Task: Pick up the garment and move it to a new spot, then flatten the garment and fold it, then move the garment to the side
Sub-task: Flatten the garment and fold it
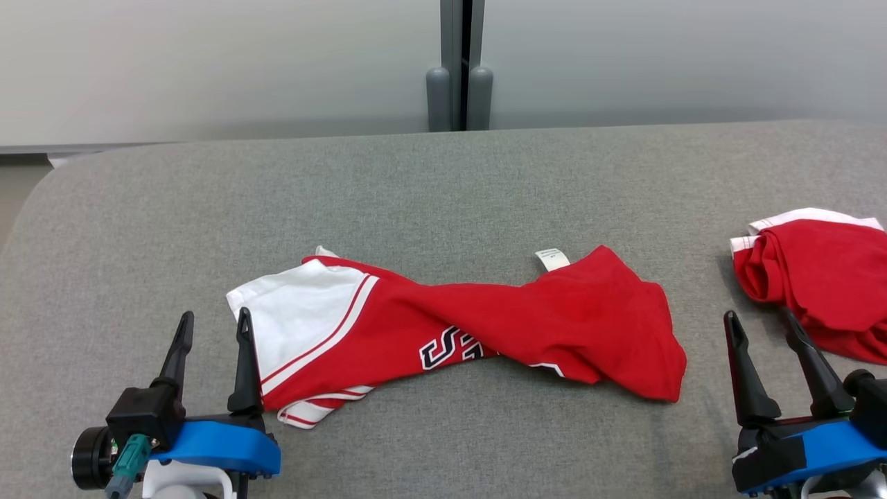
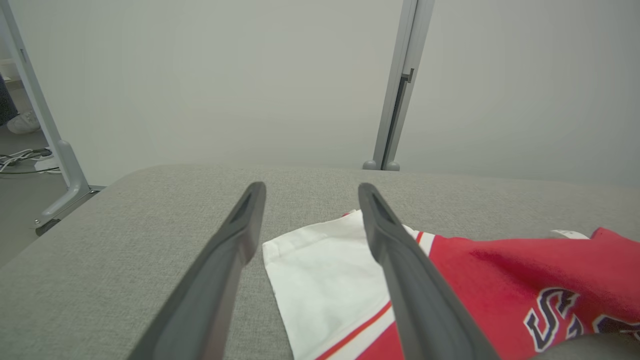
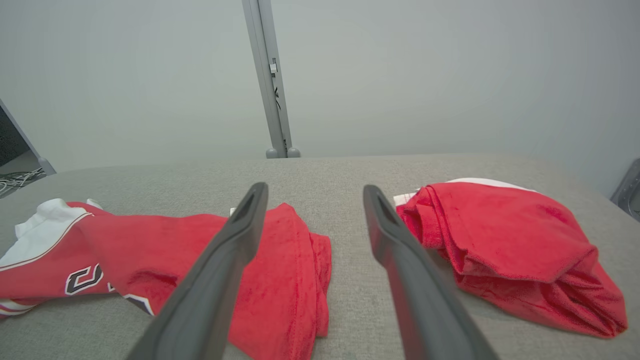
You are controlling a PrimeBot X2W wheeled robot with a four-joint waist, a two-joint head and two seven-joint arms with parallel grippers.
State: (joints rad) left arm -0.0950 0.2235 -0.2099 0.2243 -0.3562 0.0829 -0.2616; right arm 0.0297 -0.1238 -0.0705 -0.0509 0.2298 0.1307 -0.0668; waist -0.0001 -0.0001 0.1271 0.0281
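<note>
Lying across the near middle of the grey table point(image 1: 443, 180), the shirt point(image 1: 554, 312) is running its long axis from side to side in front of the robot, twisting in the middle so that it is narrowing there and fanning out at both ends. Its white sleeve point(image 1: 298, 305) is pointing toward the robot's left, and its red hem end, with a small label point(image 1: 552, 258) sticking out at the far edge, is spreading toward the right. The left gripper point(image 1: 214, 317) is sitting nearest, right at the sleeve end. Its fingers are standing wide apart and holding nothing, and in the left wrist view the sleeve's corner is showing between and just ahead of them, though whether a finger is touching the cloth I cannot tell. The right gripper point(image 1: 759, 319) is hovering a little beyond the hem end, also spread wide and empty, aiming at the bare strip of table separating the shirt from a second red bundle point(image 1: 818, 284) farther right. Both arms are reaching forward low over the table, fingers pointing away from the robot, so each is looking well placed for taking its own end; the right one, I judge, is facing a short shift leftward first.
</note>
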